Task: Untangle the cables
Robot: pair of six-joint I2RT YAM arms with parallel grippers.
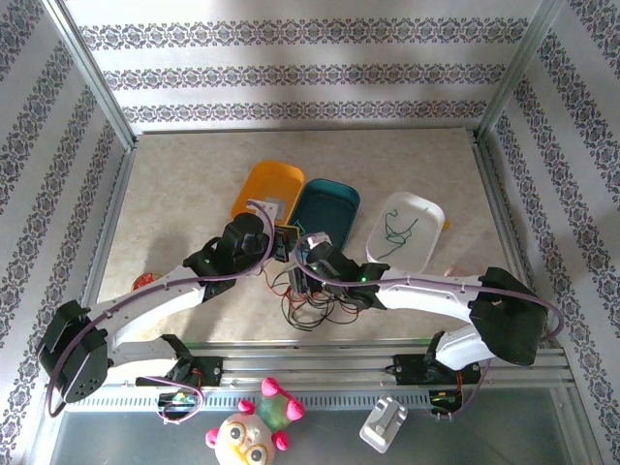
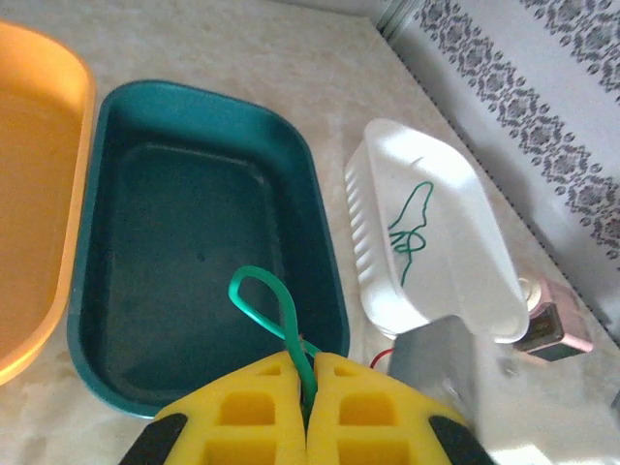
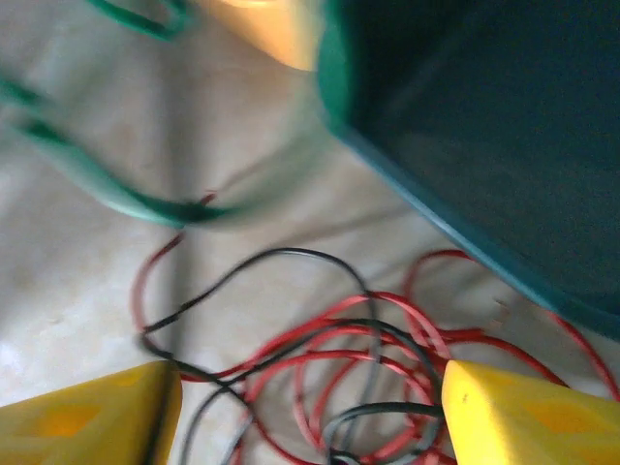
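A tangle of red and black cables (image 1: 310, 305) lies on the table in front of the teal tray (image 1: 354, 199). My left gripper (image 1: 278, 244) is shut on a green cable (image 2: 263, 295); its loop sticks up out of the yellow fingertips (image 2: 262, 387) over the teal tray's near end (image 2: 194, 242). My right gripper (image 1: 300, 281) stands open just above the tangle (image 3: 329, 339), one yellow finger (image 3: 97, 412) on each side of it. In the right wrist view the green cable (image 3: 97, 184) is a blurred band at the upper left. Another green cable (image 1: 397, 231) lies in the white tray (image 1: 431, 218).
An orange tray (image 1: 263, 184) sits left of the teal one. A small pink object (image 2: 552, 325) stands beside the white tray (image 2: 436, 291). A small red thing (image 1: 145, 281) lies at the table's left edge. A plush toy (image 1: 257, 426) and a white part (image 1: 385, 424) lie below the arm bases.
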